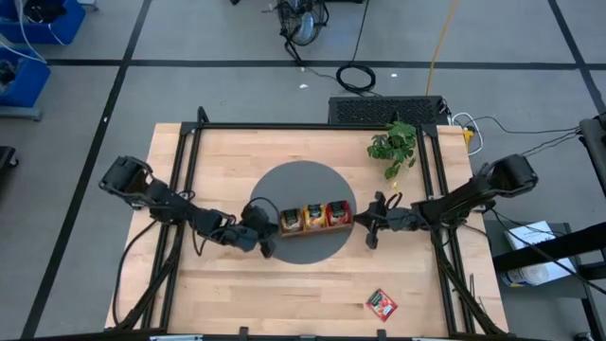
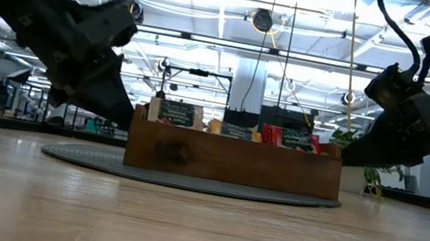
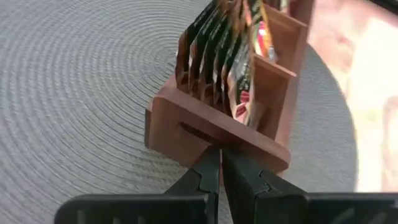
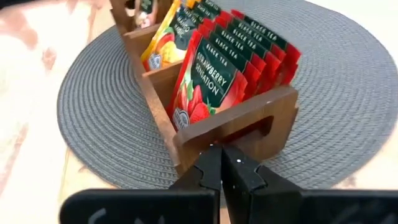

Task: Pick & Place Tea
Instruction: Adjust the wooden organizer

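While flanked, tray ends boxed.

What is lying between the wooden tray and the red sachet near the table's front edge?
Nothing: in the high view, only grey mat and bare table separate the tray from the red sachet.

tray on mat, table centre | sachets in tray | one sachet near front-right

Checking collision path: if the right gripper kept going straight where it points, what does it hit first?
The right gripper, shut, points at the wooden tray's end wall with the handle slot. It would likely meet that wall first; the red tea sachets stand just behind it.
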`<state>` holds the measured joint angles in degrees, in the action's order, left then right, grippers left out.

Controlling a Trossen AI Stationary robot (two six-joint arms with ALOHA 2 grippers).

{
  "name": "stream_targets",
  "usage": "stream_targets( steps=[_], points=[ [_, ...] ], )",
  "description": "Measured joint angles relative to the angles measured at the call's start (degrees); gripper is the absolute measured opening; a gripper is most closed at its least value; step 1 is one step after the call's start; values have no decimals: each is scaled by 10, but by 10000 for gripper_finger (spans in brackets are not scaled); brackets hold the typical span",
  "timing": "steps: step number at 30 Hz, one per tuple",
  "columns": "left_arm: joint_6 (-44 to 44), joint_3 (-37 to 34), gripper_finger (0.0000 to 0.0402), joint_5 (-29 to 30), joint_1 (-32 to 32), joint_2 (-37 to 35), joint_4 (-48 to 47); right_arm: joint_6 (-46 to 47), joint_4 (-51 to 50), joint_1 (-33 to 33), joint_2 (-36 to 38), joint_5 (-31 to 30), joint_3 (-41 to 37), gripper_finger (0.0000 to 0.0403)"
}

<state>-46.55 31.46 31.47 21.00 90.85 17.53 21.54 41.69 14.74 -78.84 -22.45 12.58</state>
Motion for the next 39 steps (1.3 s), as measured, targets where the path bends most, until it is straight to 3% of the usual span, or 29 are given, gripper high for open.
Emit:
stream_targets(
  steps=[11,25,33,39],
  points=[
    [12,0,23,-32,-52,0,-21,-17,65,0,-60,2,1,0],
    [15,0,24,-15,-50,-6,-35,-21,59,-1,-59,-61,1,0],
    [-73,1,24,-15,-49,-6,-137,56,-36,-12,-59,-108,1,0],
    [-62,1,24,-40,-7,-6,-130,63,-24,5,-59,-120,1,0]
  ],
)
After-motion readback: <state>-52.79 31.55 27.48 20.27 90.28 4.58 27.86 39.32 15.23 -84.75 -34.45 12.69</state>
